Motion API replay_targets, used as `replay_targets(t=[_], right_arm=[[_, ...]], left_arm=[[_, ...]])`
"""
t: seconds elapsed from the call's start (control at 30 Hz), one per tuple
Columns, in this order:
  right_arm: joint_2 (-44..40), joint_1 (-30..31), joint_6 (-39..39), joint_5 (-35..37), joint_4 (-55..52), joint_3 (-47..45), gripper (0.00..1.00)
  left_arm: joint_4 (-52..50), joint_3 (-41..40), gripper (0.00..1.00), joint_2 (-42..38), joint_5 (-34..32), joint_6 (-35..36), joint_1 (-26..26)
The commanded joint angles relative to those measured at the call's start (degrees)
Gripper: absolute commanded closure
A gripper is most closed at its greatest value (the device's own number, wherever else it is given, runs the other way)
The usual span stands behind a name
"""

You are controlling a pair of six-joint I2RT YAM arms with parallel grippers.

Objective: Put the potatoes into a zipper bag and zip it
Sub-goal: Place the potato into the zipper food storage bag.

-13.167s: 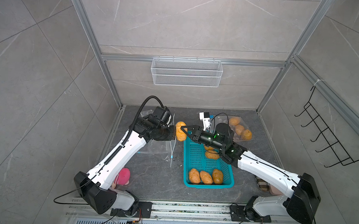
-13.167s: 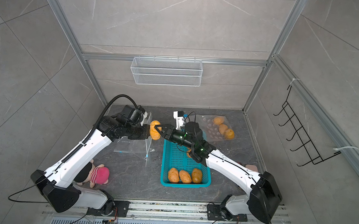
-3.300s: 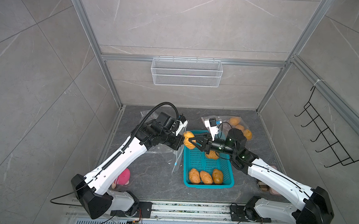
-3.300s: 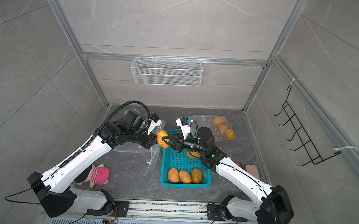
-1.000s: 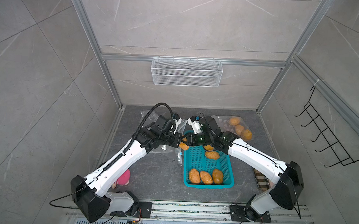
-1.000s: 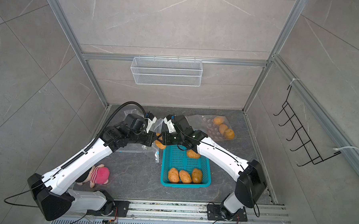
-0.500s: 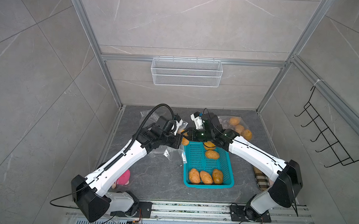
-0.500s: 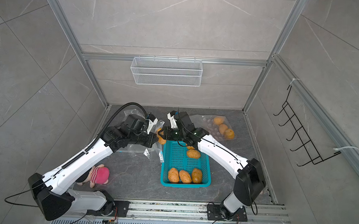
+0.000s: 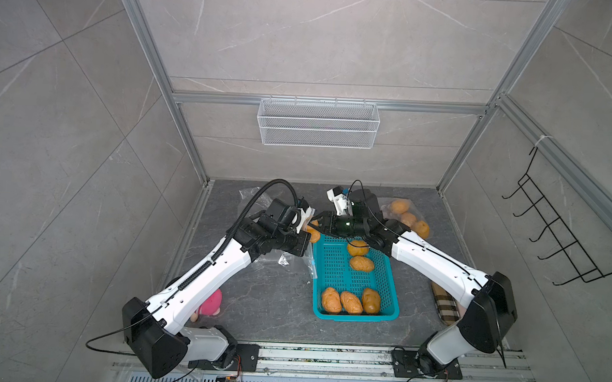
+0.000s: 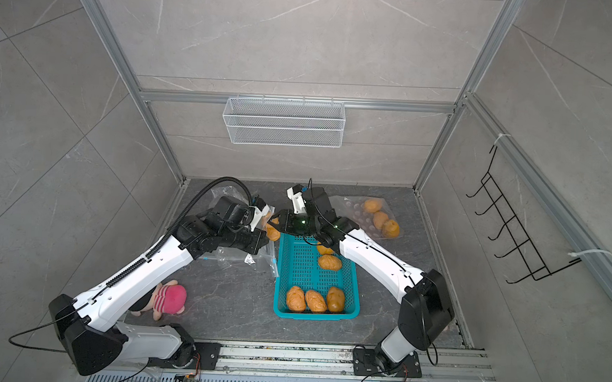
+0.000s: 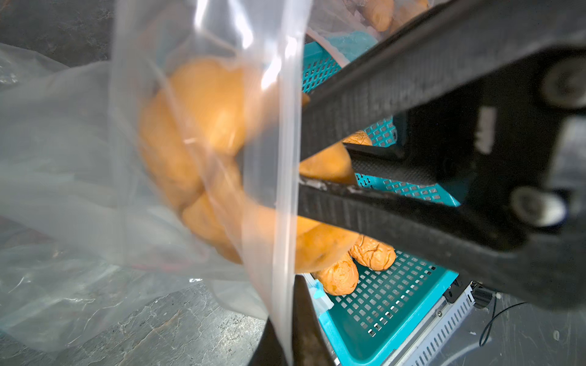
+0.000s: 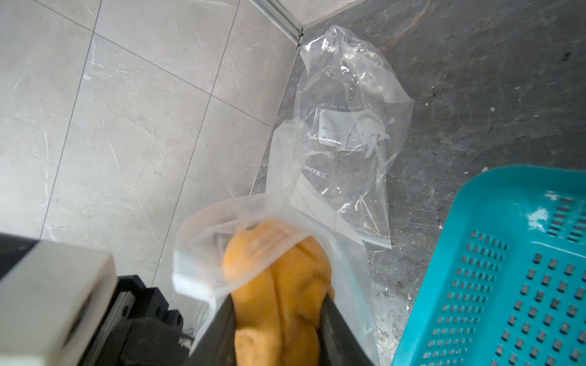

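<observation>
One potato [image 12: 279, 304] between part-open right jaws

Left arm [image 9: 201, 283] and right arm [image 9: 432, 266]: glossy white link shells between angular black joint housings; ribbed black cable conduit [image 9: 262, 193] looped above left forearm, thin black wires trailing from both bases; white camera block [image 9: 338, 200] and small green light [image 9: 347, 222] at right wrist; right pincer [image 11: 317, 158] with matt black, cross-hatched fingers [image 11: 396, 79] and round screw heads [image 11: 539, 206]
</observation>
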Motion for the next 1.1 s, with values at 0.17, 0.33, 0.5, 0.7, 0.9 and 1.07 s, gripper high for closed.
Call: replay_targets(t=[0.17, 0.33, 0.5, 0.7, 0.9, 1.07], right_arm=[[0.1, 0.0, 1.5, -3.3, 4.5, -1.2, 0.57], [-0.7, 0.0, 0.7, -3.8, 2.6, -1.3, 0.50], [-2.8, 0.0, 0.2, -3.8, 1.1, -1.9, 0.47], [-5.4, -0.1, 1.0, -4.2, 0.1, -3.8, 0.48], [-6.7, -0.2, 2.2, -5.3, 2.1, -7.3, 0.65], [-6.4, -0.2, 2.0, -6.0, 3.1, -7.8, 0.74]], left_arm=[[0.1, 2.8, 1.00, -0.9, 5.2, 1.3, -0.3], [-0.1, 3.7, 1.00, -0.9, 5.0, 0.5, -0.3], [0.7, 4.0, 1.00, -1.1, 3.6, -1.6, -0.3], [0.6, 3.6, 1.00, -0.6, 0.5, -4.3, -0.3], [-0.2, 4.3, 1.00, -0.1, -0.4, -4.9, -0.2], [-2.1, 6.1, 1.00, 1.8, 0.5, -3.5, -0.2]])
